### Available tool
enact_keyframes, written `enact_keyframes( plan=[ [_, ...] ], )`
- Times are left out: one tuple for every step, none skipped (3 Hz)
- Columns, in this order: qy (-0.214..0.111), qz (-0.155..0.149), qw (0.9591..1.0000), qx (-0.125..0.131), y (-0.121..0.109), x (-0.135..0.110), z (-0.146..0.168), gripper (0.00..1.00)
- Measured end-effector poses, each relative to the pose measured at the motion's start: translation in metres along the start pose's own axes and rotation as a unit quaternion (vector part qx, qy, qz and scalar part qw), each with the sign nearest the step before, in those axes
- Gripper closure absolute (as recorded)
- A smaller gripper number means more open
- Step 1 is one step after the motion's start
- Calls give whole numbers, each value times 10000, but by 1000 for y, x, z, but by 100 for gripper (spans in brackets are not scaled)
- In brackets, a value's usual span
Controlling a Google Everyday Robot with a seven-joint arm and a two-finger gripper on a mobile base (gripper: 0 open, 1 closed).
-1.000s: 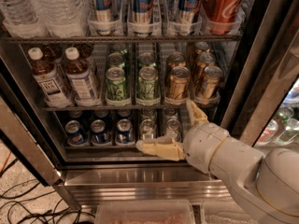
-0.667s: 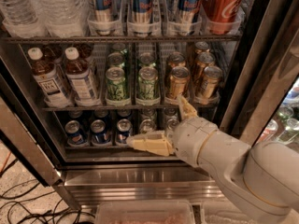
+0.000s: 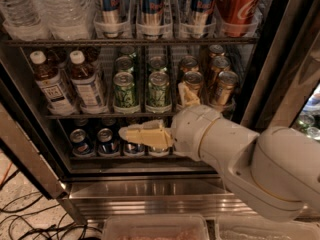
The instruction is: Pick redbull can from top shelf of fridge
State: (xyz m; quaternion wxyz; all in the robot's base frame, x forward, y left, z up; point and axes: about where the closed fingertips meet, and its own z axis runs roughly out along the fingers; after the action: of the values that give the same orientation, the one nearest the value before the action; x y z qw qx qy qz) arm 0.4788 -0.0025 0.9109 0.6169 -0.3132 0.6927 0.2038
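Shifted left and higher, cream two-finger end effector (image 3: 152, 109) spread empty before short green aluminium cans (image 3: 125, 89); slim blue-and-silver redbull can (image 3: 150, 4) well above; rising may topple them.

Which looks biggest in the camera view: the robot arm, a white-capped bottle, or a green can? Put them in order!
1. robot arm, though it is nearest the camera
2. white-capped bottle
3. green can
The gripper, open, is low in front of the fridge, below the redbull can.
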Motion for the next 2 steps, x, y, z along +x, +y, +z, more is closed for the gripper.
enact_keyframes(
  plan=[
    [-81,-97,9999,24,1,-31,4,0],
    [-171,-207,9996,17,3,-61,7,0]
  ],
)
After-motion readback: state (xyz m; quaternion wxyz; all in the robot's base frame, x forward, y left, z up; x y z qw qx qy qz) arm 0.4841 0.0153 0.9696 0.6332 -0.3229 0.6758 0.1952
